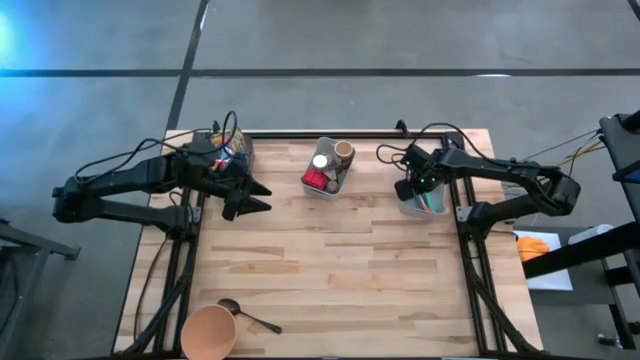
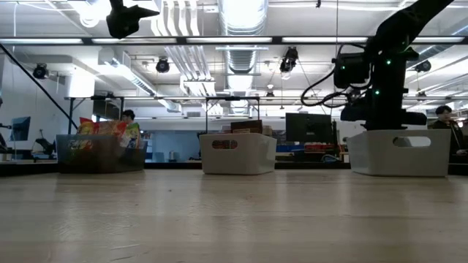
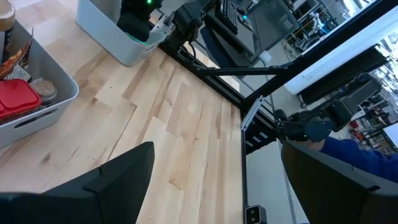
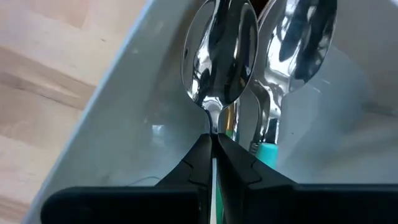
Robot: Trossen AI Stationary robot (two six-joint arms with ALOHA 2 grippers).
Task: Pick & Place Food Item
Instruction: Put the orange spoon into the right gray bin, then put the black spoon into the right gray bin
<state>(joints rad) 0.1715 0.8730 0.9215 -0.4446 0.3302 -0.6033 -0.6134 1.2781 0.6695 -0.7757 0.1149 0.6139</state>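
My right gripper (image 4: 213,140) reaches down into the white bin (image 1: 425,200) at the table's far right and is shut on a metal spoon (image 4: 221,56). A second spoon (image 4: 298,37) and a teal-handled utensil (image 4: 267,152) lie beside it in the bin. The low view shows only the arm above the bin (image 2: 401,152), whose wall hides the fingers. Food items fill the centre bin (image 1: 325,170) and snack bags the left bin (image 1: 230,150). My left gripper (image 1: 258,195) hangs open between those two bins, above the table. My right gripper pinches the spoon's thin neck (image 4: 213,123), just behind its bowl, between its two fingertips. The fingers point steeply down into the bin and lie along the spoon. The spoon's bowl sticks out beyond the fingertips; whether it rests on the bin's floor I cannot tell.
A tan bowl (image 1: 208,332) and a dark spoon (image 1: 250,315) lie at the table's near left. Bare wood lies between the bins and the near edge. Black frame rails run along the table's left, right and far sides. People sit in the room behind.
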